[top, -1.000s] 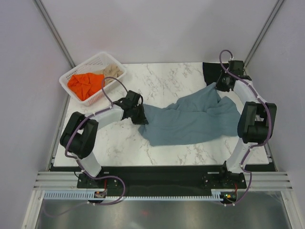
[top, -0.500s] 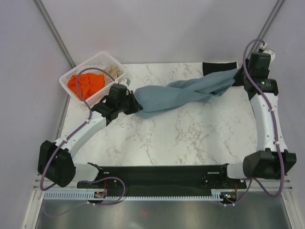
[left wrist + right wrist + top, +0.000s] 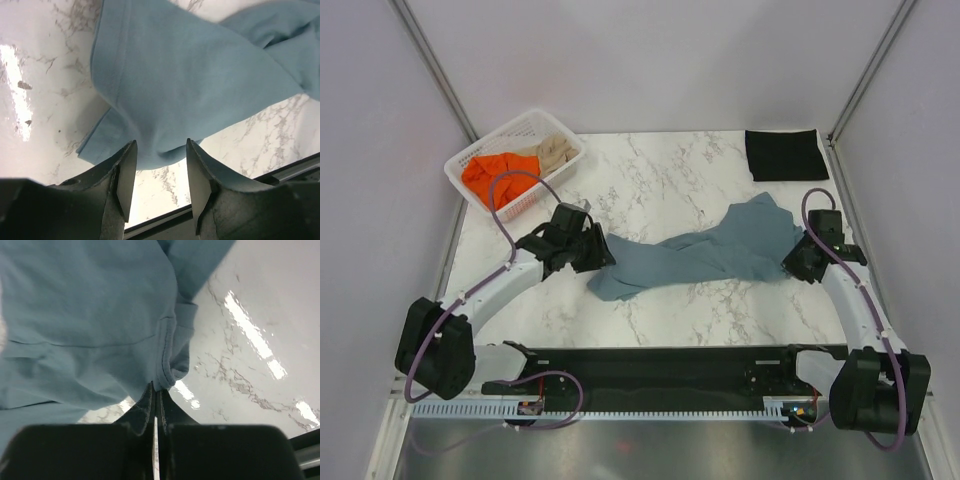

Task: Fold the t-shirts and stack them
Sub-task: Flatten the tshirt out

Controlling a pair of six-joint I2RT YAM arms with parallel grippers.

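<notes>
Starting at the left gripper (image 3: 599, 256): gaping, fingers (image 3: 125, 175) parted with nothing clamped between them, hanging low over the marble table (image 3: 660, 180) right at the left end of the blue-grey t-shirt (image 3: 700, 255). Seeing, just past those fingertips, a rounded fold of that cloth and a hemmed edge lying on the stone, touching neither pad so far as can be told. Following the cloth outward: stretching away to the right as one long, bunched and half-twisted band, slanting slightly toward the far side, widening near its right end. Arriving there at the right gripper (image 3: 800, 265): clenched tight, pinching a stitched hem of the same shirt between closed tips. Lying, then, with its long axis running almost straight from one pincer to the other, left end nearest the left arm, right end in the grip of the right. Judging from this: probably needing a pinch at the left end, on the hem directly ahead of the open jaws, before any spreading flat for a fold; reaching forward and down rather than sideways. Sitting well apart from all this: the black t-shirt (image 3: 785, 154), folded flat at the far right corner, and the orange t-shirt (image 3: 495, 176) and beige t-shirt (image 3: 553, 152), crumpled in the white basket (image 3: 490, 138) at the far left.
</notes>
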